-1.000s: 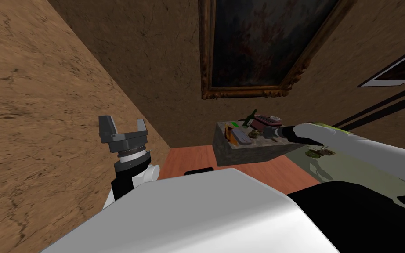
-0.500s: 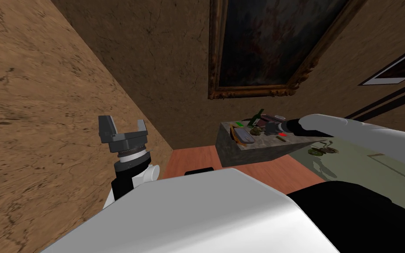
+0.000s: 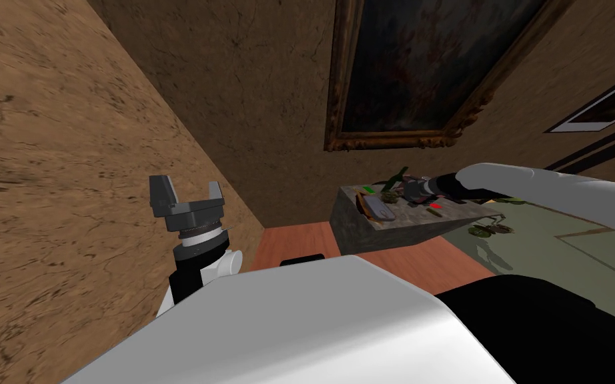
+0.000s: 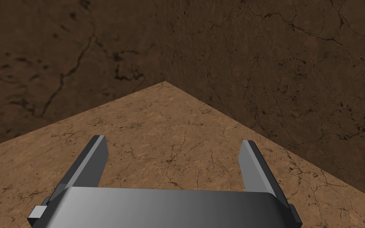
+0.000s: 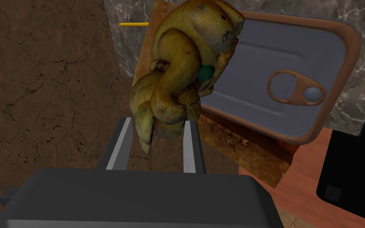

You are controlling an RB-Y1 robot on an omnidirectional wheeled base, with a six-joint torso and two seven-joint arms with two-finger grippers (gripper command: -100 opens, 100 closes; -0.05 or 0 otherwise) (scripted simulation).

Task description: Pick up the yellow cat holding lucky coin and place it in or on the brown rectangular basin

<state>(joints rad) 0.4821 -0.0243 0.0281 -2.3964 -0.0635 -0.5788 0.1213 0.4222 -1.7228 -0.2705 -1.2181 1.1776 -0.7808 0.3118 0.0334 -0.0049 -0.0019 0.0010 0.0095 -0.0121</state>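
Observation:
A worn yellow cat figurine is held between the fingers of my right gripper, which is shut on its lower part. Just beyond it lies the rectangular basin, brown-rimmed with a grey-blue inside and a ring-shaped pull tab. In the head view the right gripper reaches over the grey stone table, with the cat at its tip, next to the basin. My left gripper is raised beside the brown wall, its fingers standing open and empty.
On the table are also a green bottle, a small green thing and a small red thing. A framed painting hangs above. A leafy thing lies on the pale green rug beside the reddish floor.
My right arm has risen a little over the table top with the cat, uncovering the small red thing. The head view has shifted slightly. The left arm has not moved.

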